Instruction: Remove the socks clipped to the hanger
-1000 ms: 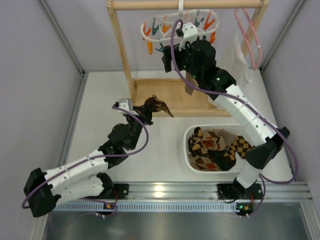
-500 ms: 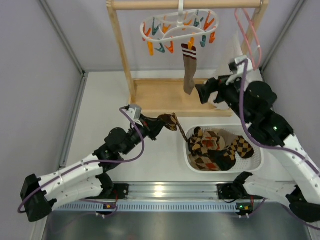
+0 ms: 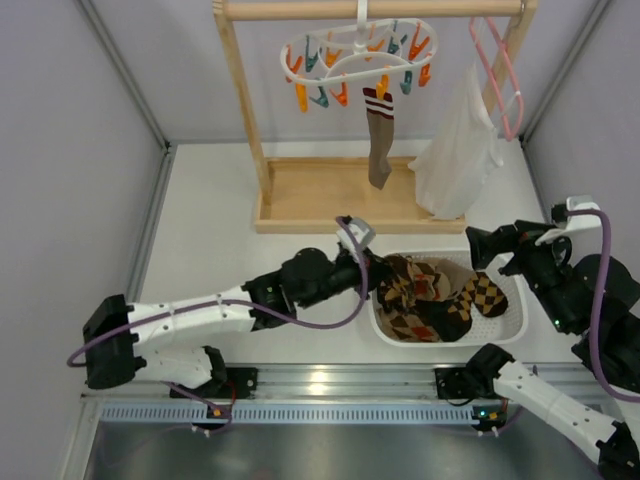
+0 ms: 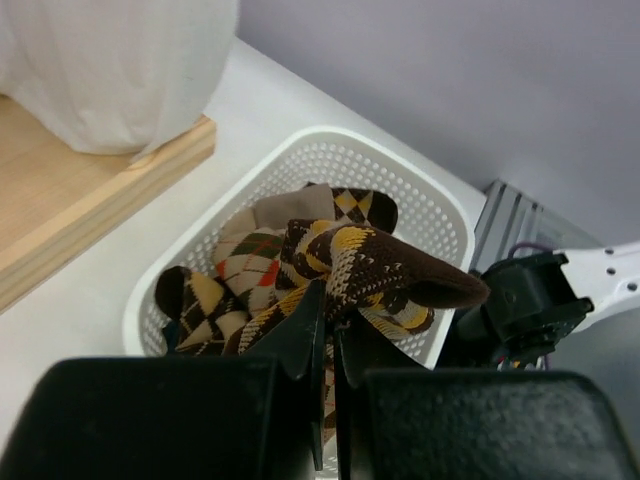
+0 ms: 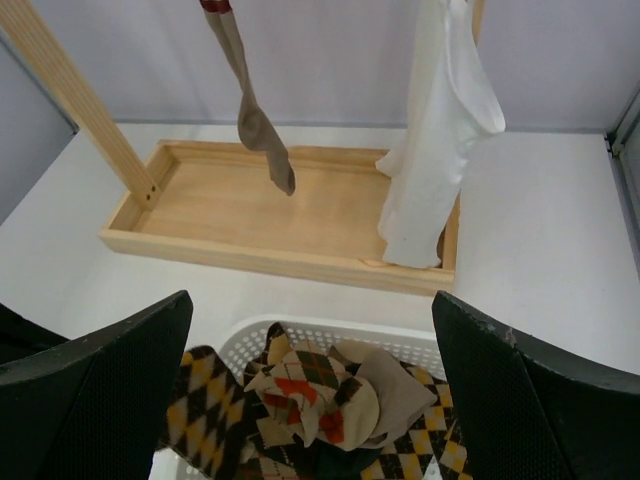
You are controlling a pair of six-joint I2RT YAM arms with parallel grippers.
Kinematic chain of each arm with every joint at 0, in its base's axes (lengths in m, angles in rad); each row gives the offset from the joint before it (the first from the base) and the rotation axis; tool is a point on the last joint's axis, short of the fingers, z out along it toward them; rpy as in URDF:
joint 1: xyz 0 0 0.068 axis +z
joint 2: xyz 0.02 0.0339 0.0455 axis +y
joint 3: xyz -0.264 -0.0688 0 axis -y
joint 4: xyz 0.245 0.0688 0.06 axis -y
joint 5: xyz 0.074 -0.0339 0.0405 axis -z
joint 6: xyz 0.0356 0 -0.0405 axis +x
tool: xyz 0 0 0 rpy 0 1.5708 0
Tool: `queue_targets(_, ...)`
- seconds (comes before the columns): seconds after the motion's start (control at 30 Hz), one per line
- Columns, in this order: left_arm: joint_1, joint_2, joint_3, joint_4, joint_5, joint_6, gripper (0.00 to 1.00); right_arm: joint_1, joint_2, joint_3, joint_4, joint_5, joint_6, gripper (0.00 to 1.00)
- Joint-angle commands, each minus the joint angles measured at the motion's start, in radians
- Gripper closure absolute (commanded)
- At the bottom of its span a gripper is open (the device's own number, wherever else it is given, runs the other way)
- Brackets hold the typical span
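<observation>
The white oval hanger (image 3: 357,52) with orange and teal clips hangs from the wooden rail. One plain brown sock (image 3: 379,140) with a striped cuff stays clipped to it and also shows in the right wrist view (image 5: 255,120). My left gripper (image 3: 372,272) is shut on a brown argyle sock (image 4: 380,265) and holds it over the left rim of the white basket (image 3: 448,340). Its jaws (image 4: 330,300) are pressed together on the fabric. Several argyle socks (image 3: 430,295) lie in the basket. My right gripper (image 3: 487,248) is open and empty, above the basket's right side, facing the rack (image 5: 312,300).
A white garment (image 3: 458,150) hangs on a pink wire hanger (image 3: 500,70) at the rack's right. The wooden rack post (image 3: 245,110) and its tray base (image 3: 320,195) stand behind the basket. Grey walls close in on both sides.
My left arm has swung right, carrying the argyle sock from the table's middle to the basket. My right arm has pulled back from the hanger to the right, beside the basket.
</observation>
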Motion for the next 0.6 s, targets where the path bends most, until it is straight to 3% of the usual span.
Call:
queue_targets(0.0,-0.093,0.124,0.178,-0.098,-0.133,0.144,1.00,-0.002,-0.037,0.019,-0.106,0.042,0.029,0.00)
queue_targets(0.17,-0.156,0.314,0.348,-0.181,-0.225,0.211,1.00,-0.002,-0.082,0.116,-0.186,0.180,0.054,0.00)
queue_targets(0.57,-0.191,0.689,0.713,-0.273,-0.178,0.265,1.00,-0.001,-0.160,0.277,-0.292,0.253,0.065,0.01)
